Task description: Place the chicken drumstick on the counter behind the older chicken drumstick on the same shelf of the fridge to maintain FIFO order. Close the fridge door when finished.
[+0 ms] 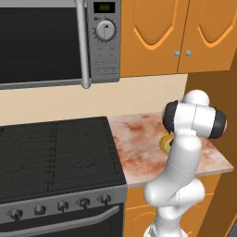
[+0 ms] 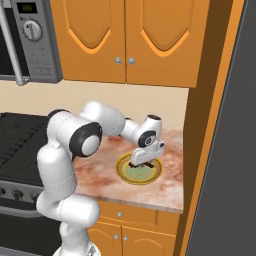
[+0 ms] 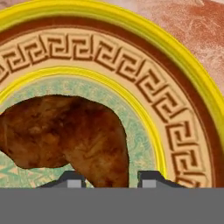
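The counter looks like polished marbled stone, pinkish with rust blotches, under smooth orange wooden cabinet doors. At twelve o'clock of the dark fingertips, the chicken drumstick has a rough, matt brown skin. It lies on a glossy plate with a yellow rim.

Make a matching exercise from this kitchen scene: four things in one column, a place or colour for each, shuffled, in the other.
Things:
1. chicken drumstick
2. plate
3. stove
4. microwave

Descriptions:
A. black, left of the counter
B. yellow-rimmed, on the counter
C. mounted above the stove
D. dark reddish-brown, lying on the plate between the fingertips of the gripper

Pairs: 1-D, 2-B, 3-A, 4-C
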